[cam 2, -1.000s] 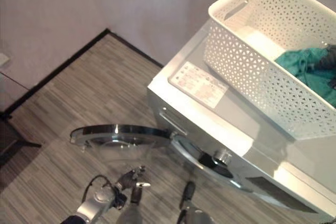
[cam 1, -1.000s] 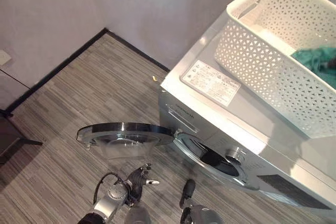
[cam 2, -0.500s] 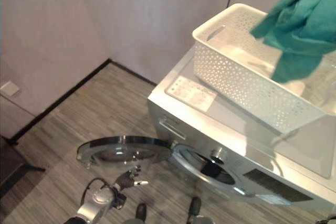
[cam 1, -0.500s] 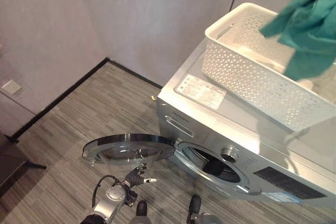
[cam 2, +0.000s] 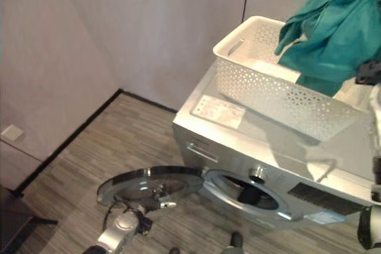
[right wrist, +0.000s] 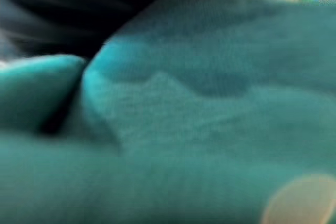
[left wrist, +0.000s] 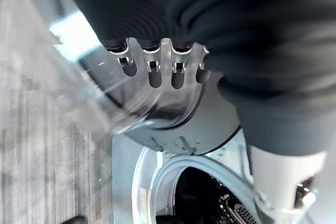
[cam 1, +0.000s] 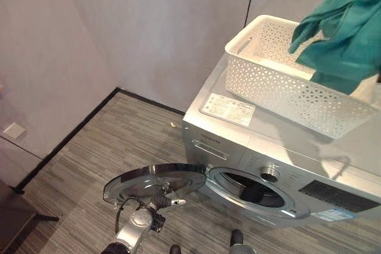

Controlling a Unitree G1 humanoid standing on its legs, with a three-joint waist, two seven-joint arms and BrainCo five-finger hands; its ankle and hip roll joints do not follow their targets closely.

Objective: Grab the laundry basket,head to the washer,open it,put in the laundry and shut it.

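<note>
A white perforated plastic laundry basket (cam 1: 294,81) stands on top of the silver front-loading washer (cam 1: 286,147), whose round glass door (cam 1: 156,181) hangs swung open to the left over the striped grey floor (cam 1: 89,165), leaving the dark drum opening (cam 1: 256,191) exposed. A teal crumpled cloth (cam 2: 333,28) hangs in the air above the basket's right end, lifted by the right hand (cam 2: 370,73), whose fingers are in the fabric, nearly closed on it. The left hand (cam 1: 162,198) sits low at the near edge of the door, its fingers (left wrist: 153,69) held straight against the door, gripping nothing.
</note>
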